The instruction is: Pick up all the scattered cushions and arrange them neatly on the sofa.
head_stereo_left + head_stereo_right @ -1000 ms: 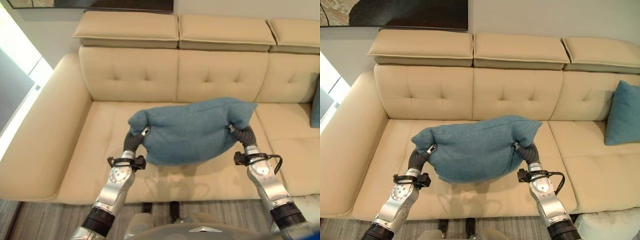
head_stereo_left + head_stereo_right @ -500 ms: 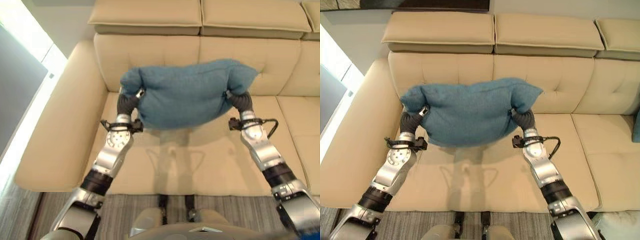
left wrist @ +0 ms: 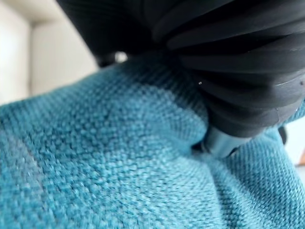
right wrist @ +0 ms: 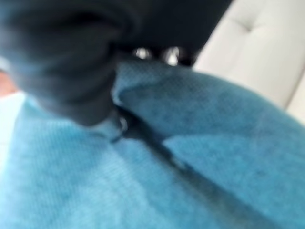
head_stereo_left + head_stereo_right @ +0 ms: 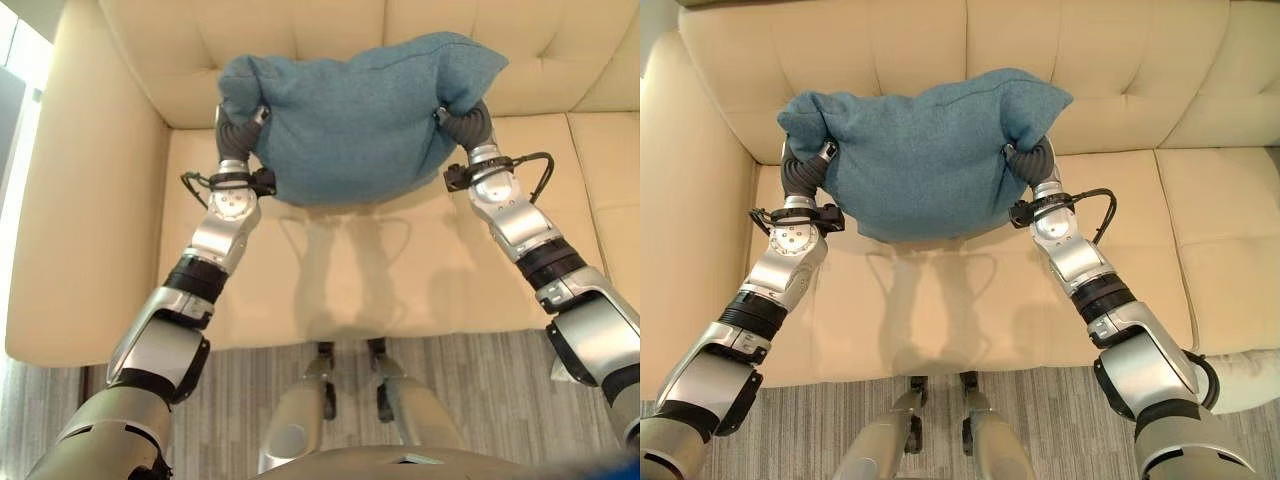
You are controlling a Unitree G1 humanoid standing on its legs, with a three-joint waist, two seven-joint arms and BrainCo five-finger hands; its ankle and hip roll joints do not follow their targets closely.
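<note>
As arms stretch forward, cushion (image 5: 925, 150) now reaches sofa (image 5: 1120, 70) backrest, clear of seat. Left hand (image 5: 238, 135) and right hand (image 5: 1030, 160) fingers clamped on its ends. Judgement: set-down imminent.

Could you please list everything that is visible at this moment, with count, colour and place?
cushion: one, teal blue, held up between both hands above the sofa seat, in front of the backrest.
sofa: one, cream, tufted backrest, armrest on the robot's left.
floor: grey striped carpet in front of the sofa.
left hand: dark ribbed cover, gripping the cushion's left corner.
right hand: dark ribbed cover, gripping the cushion's right corner.
</note>
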